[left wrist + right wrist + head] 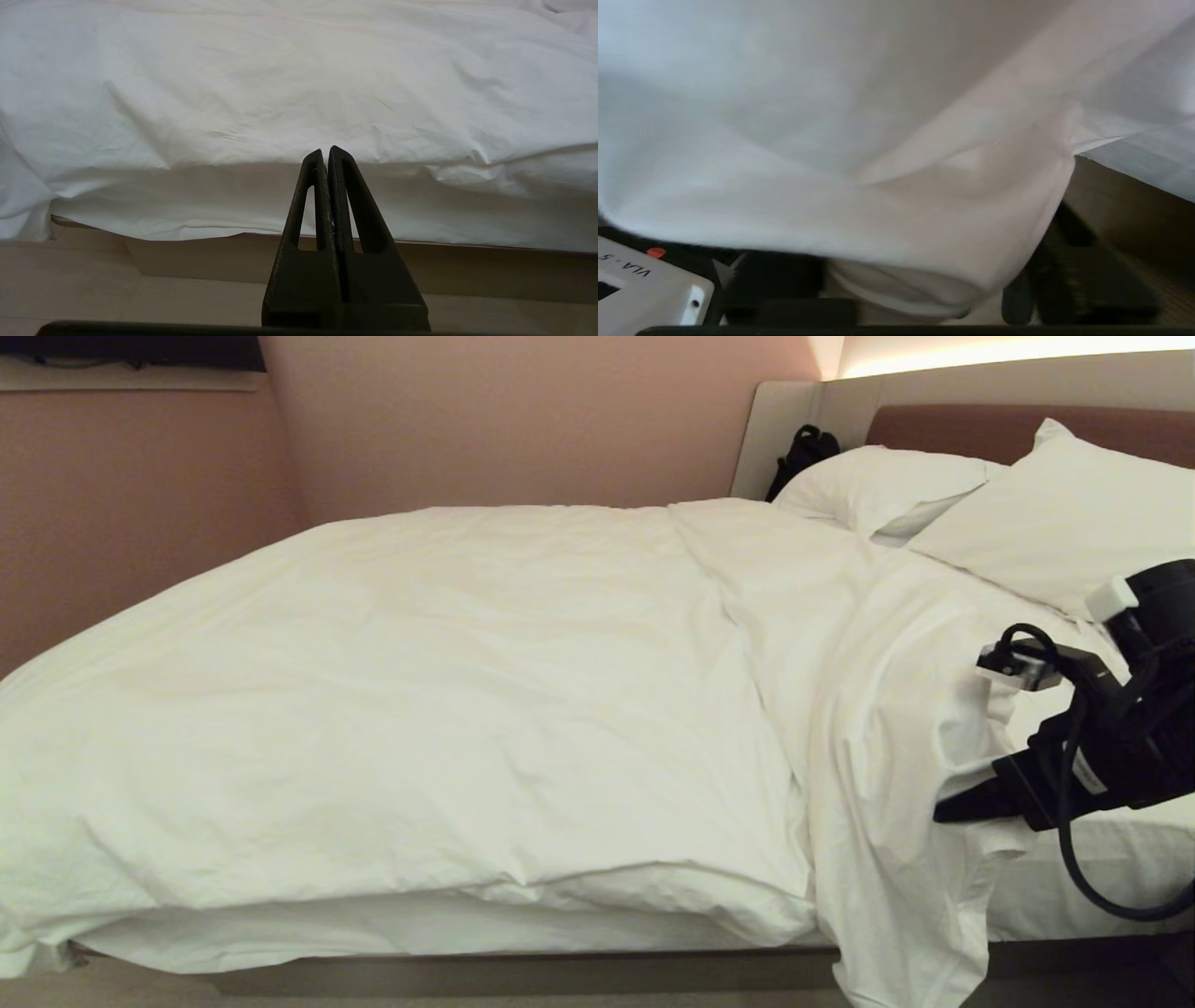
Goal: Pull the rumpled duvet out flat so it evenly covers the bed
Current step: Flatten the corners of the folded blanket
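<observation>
Right gripper point(948, 807) sits at the bunched fold of the duvet point(420, 709) near the bed's near edge; cloth drapes over it in my wrist view, so I cannot tell how wide its fingers stand. I see the duvet spread over most of the bed point(560, 975), one corner spilling off the side, two pillows point(1055, 513) at the headboard. Left gripper point(325, 154) hangs closed, empty, before the mattress edge.
</observation>
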### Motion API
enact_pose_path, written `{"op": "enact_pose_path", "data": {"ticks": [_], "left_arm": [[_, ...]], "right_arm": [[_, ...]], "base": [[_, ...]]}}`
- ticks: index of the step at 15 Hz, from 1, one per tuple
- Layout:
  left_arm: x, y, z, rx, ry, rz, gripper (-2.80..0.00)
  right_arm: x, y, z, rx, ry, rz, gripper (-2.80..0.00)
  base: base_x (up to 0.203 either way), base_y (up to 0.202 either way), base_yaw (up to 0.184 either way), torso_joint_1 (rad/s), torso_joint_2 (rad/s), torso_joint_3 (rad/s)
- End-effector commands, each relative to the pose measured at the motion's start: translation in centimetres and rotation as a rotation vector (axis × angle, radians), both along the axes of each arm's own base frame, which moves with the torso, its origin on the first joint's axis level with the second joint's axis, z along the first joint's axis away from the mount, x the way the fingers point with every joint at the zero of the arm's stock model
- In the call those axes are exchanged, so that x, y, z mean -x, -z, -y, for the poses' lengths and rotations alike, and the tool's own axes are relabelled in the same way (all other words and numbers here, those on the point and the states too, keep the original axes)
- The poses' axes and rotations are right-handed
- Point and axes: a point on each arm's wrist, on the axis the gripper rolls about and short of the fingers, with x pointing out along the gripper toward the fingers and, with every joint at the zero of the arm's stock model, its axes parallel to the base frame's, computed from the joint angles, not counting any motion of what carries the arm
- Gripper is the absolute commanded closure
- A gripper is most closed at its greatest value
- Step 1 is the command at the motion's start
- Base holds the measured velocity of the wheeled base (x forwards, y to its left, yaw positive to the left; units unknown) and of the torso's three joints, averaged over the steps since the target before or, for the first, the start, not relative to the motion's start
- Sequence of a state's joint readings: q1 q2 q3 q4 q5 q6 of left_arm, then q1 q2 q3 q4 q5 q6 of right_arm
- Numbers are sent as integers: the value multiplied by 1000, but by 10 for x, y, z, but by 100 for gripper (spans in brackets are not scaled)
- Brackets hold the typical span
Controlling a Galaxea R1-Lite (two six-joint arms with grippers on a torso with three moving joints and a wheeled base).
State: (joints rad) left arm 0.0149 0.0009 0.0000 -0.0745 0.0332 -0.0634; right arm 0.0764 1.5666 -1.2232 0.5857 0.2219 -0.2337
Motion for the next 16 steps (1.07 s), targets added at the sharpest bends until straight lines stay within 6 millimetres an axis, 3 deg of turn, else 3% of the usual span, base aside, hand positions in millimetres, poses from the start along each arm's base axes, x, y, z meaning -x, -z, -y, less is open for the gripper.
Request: {"op": "enact_pose_path", "data": {"ticks": [1,4,6,10,13,16], "left_arm": [[0,0,0,1,-1,0,0],[0,0,0,1,-1,2,0],[0,0,0,1,-1,0,0],[0,0,0,1,-1,0,0],[0,0,0,1,-1,2,0],[0,0,0,1,-1,2,0]], "right_arm": [[1,-2,0,-7,-8,6,0],[1,-4,0,-19,4,11,0],[8,-19,0,-61,44,54,0],[42,-66,10,-127,102,227,0],[72,-109,27,-174,224,401,0],[90,-139,40,-197,331,532,0]], "base": [[0,0,0,0,0,0],[0,0,0,0,0,0],[0,0,0,0,0,0],[0,0,0,0,0,0],[0,0,0,0,0,0],[0,0,0,0,0,0]]}}
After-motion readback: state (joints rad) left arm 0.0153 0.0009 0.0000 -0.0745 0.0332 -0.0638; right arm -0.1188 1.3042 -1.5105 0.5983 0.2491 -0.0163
